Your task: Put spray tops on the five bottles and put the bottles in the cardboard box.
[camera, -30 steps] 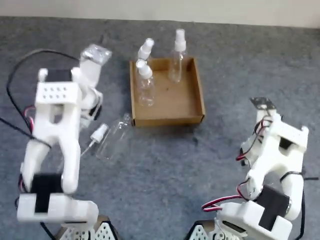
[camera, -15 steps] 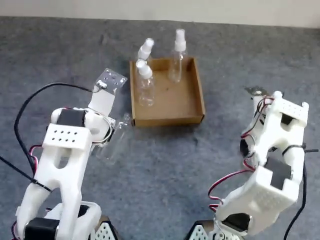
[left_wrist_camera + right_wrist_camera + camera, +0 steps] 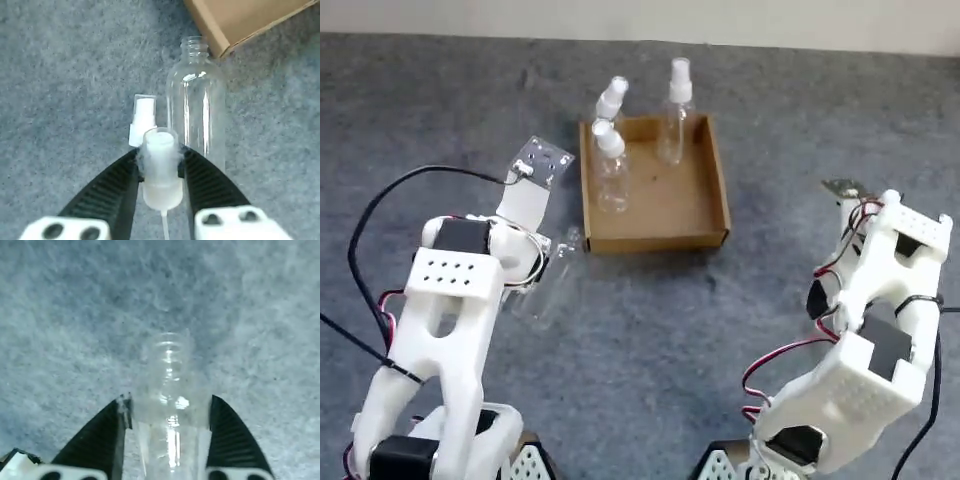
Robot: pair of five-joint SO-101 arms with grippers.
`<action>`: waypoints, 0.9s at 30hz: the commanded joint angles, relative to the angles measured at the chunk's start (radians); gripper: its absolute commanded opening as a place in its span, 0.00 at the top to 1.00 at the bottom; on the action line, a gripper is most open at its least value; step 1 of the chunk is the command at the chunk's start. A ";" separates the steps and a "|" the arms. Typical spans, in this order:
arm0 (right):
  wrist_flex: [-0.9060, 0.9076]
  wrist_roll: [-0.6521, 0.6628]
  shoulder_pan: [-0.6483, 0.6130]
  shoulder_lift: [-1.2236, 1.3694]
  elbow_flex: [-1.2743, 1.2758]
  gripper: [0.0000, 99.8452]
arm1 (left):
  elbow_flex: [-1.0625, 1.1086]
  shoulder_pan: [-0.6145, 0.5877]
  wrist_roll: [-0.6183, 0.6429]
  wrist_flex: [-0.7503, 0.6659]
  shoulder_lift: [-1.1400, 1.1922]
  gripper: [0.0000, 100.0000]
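Beside the cardboard box (image 3: 655,240) corner, left gripper (image 3: 161,159) clamps a spray top (image 3: 161,186), with a capless bottle (image 3: 199,115) lying just alongside. Right gripper (image 3: 170,404) squeezes a second capless bottle (image 3: 169,360), well apart from the box.

Glossy plastic bottle (image 3: 196,115), matt cardboard box (image 3: 655,242)

White plastic arms (image 3: 445,300), blk servos (image 3: 463,236), red/blk cables (image 3: 765,360); end effector (image 3: 160,157) jaws blk, ribbed.
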 commanded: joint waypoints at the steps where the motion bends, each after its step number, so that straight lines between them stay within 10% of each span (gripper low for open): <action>1: -0.008 0.012 0.010 -0.008 -0.016 0.80 | -0.007 0.019 0.011 -0.014 -0.033 1.00; 17: -0.010 -0.060 0.008 -0.084 0.002 1.00 | -0.091 -0.015 0.015 -0.012 -0.041 1.00; 27: -0.105 -0.347 -0.437 -0.754 0.217 1.00 | -0.375 -0.077 0.206 0.098 -0.199 1.00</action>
